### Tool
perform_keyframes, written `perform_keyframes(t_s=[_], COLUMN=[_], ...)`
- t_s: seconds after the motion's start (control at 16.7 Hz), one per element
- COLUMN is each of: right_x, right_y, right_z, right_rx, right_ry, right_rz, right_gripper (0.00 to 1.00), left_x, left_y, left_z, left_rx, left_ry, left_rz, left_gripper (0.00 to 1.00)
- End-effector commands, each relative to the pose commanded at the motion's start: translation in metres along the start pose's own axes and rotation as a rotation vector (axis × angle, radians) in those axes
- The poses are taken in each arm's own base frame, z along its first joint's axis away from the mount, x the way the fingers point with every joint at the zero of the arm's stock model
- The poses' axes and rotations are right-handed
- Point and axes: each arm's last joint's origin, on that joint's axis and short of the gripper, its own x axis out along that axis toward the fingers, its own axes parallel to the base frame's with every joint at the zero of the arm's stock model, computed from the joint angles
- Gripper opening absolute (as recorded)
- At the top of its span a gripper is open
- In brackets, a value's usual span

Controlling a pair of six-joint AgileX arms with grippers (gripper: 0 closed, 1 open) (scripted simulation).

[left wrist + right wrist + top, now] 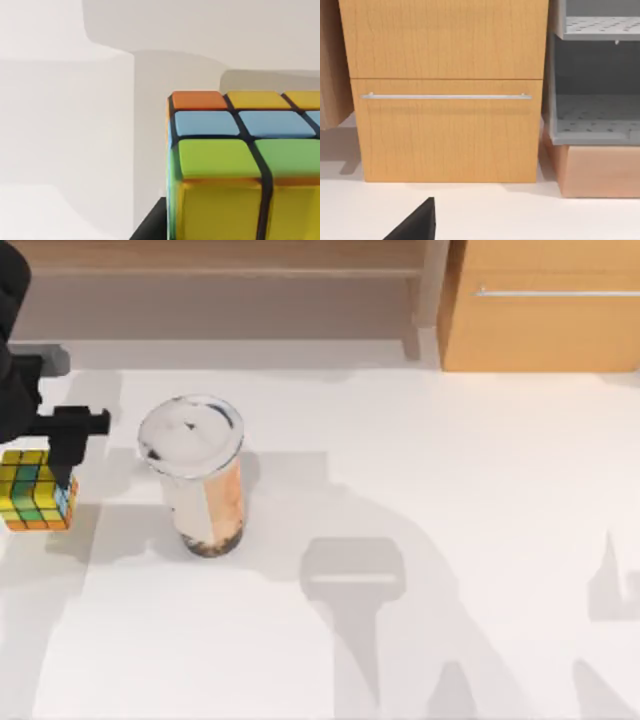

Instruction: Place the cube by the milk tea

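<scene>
The cube (35,490), tiled in yellow, green, orange and light blue, is at the table's far left edge. My left gripper (58,455) comes down over it, one black finger (150,227) pressed against the cube's side (240,165), shut on it. The milk tea (195,475), a tall clear cup with a white lid, orange-beige drink and dark pearls at its base, stands upright to the cube's right, a clear gap between them. A black part of my right gripper (415,225) shows in the right wrist view, facing a wooden cabinet.
A wooden drawer cabinet (545,305) with a metal handle stands at the back right. A low shelf (230,270) runs along the back, and grey perforated shelves (600,110) sit beside the cabinet. White tabletop (450,540) stretches right of the cup.
</scene>
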Motion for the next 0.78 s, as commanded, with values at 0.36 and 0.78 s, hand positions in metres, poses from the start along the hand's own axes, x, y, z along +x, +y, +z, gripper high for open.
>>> perform_keyframes(t_s=[0.36,0.78], right_x=[0.0,0.0], right_y=[0.0,0.0], right_z=[0.0,0.0], right_rx=[0.0,0.0], right_ry=[0.0,0.0], right_rz=[0.0,0.0], right_gripper=[1.0,1.0], left_x=[0.0,-0.0011], left_y=[0.0054,-0.0015], left_z=[-0.001,-0.0055], left_rx=[-0.004,0.027], left_ry=[-0.019,-0.025], left_rz=[0.014,-0.001], left_gripper=[0.0,0.0])
